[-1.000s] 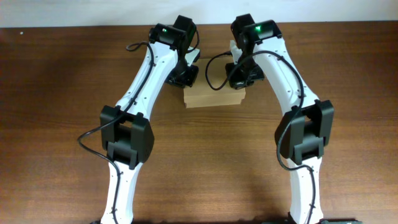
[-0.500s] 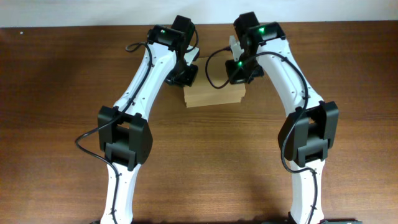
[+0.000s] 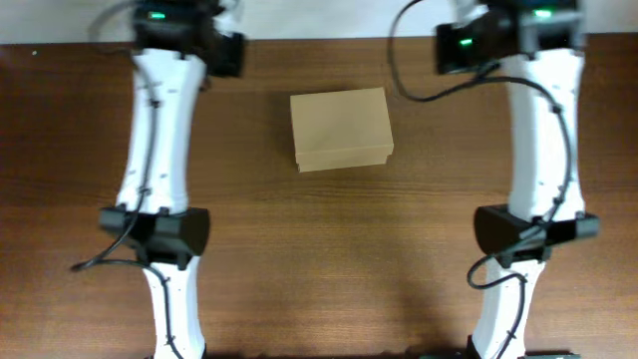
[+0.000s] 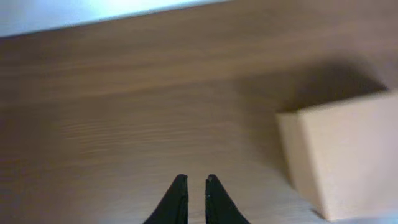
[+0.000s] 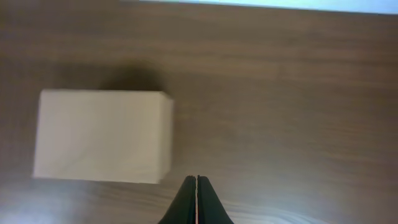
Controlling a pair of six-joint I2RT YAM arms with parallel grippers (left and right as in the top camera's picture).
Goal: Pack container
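Note:
The container [image 3: 340, 127], a plain brown cardboard box with its lid down, sits on the wooden table at the back middle. It also shows at the right of the left wrist view [image 4: 348, 155] and at the left of the right wrist view [image 5: 99, 134]. My left gripper [image 4: 194, 182] is near the back left of the table [image 3: 221, 52], apart from the box. It is empty, with its fingers nearly together. My right gripper [image 5: 196, 180] is at the back right [image 3: 461, 50], fully shut and empty, also apart from the box.
The brown wooden table [image 3: 319, 249] carries only the box. Its far edge meets a white wall behind both grippers. The arm bases stand at the front left [image 3: 155, 234] and front right [image 3: 528, 231].
Both grippers were at the box's back edge, one on each side. They have pulled away outward to the back corners. The box stays put with its lid closed.

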